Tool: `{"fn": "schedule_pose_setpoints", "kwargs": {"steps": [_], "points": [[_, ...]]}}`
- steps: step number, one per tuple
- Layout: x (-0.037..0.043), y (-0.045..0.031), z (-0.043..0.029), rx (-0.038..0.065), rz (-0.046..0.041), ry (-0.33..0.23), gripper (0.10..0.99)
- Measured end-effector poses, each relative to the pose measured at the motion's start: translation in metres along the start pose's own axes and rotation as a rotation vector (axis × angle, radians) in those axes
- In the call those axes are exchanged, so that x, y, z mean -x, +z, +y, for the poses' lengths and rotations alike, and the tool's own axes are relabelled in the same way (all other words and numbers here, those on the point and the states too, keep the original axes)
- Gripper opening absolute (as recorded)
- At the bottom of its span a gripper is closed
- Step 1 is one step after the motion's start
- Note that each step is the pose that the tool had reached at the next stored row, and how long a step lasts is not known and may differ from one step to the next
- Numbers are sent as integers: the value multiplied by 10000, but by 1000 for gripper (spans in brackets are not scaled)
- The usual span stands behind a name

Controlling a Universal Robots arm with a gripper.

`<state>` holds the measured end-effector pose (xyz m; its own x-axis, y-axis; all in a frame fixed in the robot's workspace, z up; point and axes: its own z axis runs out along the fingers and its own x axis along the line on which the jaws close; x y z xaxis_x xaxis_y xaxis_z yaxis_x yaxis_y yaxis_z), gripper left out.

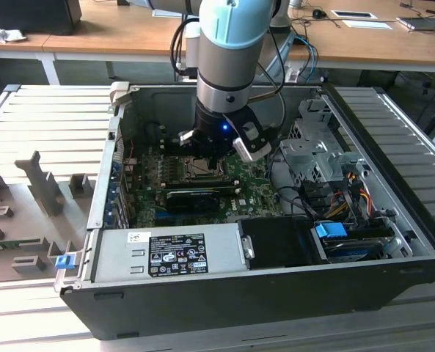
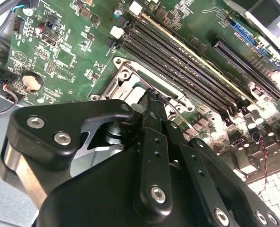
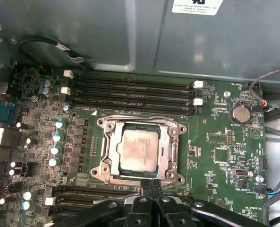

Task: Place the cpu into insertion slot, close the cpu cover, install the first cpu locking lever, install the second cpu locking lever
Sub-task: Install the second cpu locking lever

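CPU, the pale tan-silver square, sits flat in its socket on the motherboard, and the cpu cover, a silver frame with an open centre, lies down around it, so the chip shows through the opening. In the first wrist view the gripper has its two black fingers pressed together with no gap, and nothing is clamped between them; the fingertips stand at the socket's edge, just beside the cover's frame, on the side next to the lower memory slots. The second wrist view shows the same closed fingers tipped down onto the metal socket frame. In the exterior view the arm's wrist hangs low inside the open computer case, over the board.

The risk here, as I judge it, is a slip: the closed tips bear on thin metal close to the chip, and if they skid off the frame they could scrape the CPU's lid or the small capacitors near the socket. Too hard a push could also bend the cover or flex the board.
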<state>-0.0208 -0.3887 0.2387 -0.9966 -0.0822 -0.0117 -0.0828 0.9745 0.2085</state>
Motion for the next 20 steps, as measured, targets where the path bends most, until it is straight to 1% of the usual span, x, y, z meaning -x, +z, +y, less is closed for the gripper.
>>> {"fn": "schedule_pose_setpoints", "kwargs": {"steps": [2, 3, 4, 5, 8, 10, 17, 18, 20], "points": [[-6, 3, -19, 91, -7, -2, 106], [-11, 4, -26, 97, -7, -4, 106], [-24, 7, -29, 101, -7, -6, 106], [-62, 10, -29, 102, -6, -10, 106], [-115, 12, -46, 100, -3, -24, 106], [-134, 13, -58, 101, -2, -30, 106], [-139, 12, -73, 100, -2, -32, 106], [-148, 11, -77, 102, -1, -34, 106], [-197, 16, -80, 121, -3, -37, 106]]}}
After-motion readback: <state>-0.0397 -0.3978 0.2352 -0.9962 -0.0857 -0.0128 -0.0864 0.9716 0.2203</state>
